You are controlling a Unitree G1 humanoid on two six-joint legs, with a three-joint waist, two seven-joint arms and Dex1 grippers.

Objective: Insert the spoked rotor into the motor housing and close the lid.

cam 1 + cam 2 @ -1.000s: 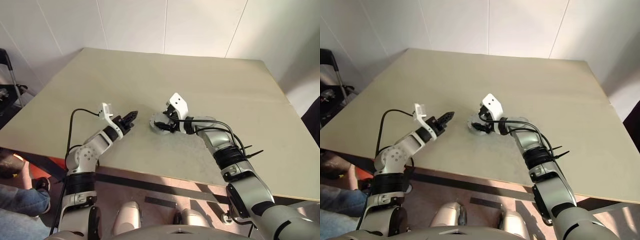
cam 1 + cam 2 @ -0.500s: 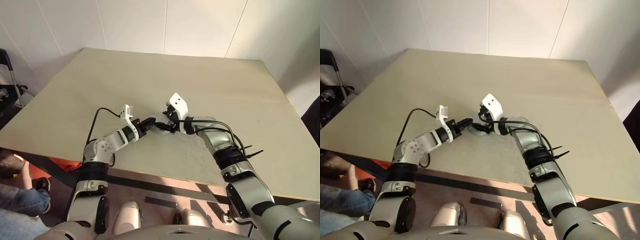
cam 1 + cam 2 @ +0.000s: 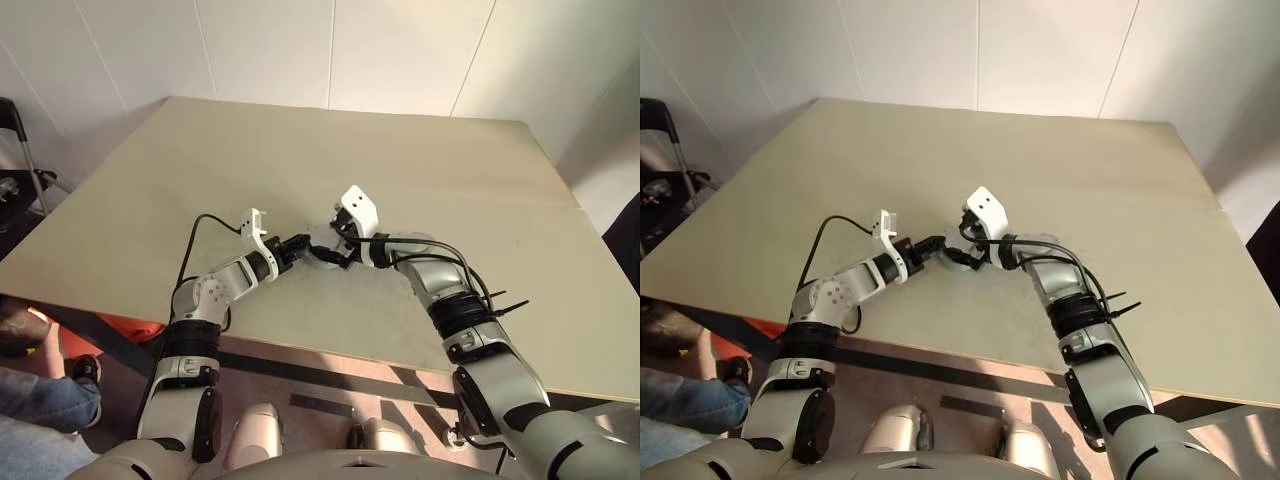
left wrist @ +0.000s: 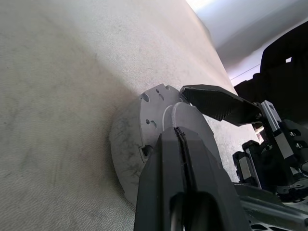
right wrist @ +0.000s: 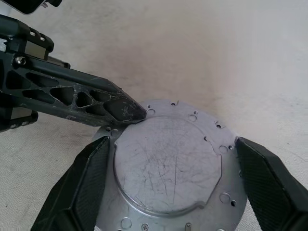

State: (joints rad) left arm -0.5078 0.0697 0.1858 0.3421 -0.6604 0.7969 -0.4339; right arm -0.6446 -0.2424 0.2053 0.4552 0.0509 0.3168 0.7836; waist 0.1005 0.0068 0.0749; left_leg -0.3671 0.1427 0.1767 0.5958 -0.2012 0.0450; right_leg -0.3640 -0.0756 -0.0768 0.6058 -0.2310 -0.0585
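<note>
the left gripper [image 5: 126, 109] is pinched shut, holding nothing, its tip pressed on the left edge of the lid's [image 5: 168, 166] raised round centre. the right gripper [image 5: 171, 192] stands wide open, one finger [image 5: 79, 190] on each side of the lid (apart from its rim, as far as shows). the lid lies flat on the motor housing, near the table's middle.

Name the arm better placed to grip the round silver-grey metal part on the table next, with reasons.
Right. The right gripper stands open with a finger on either side of the round silver-grey metal part. The left gripper is shut, its tip only at the part's edge.
</note>
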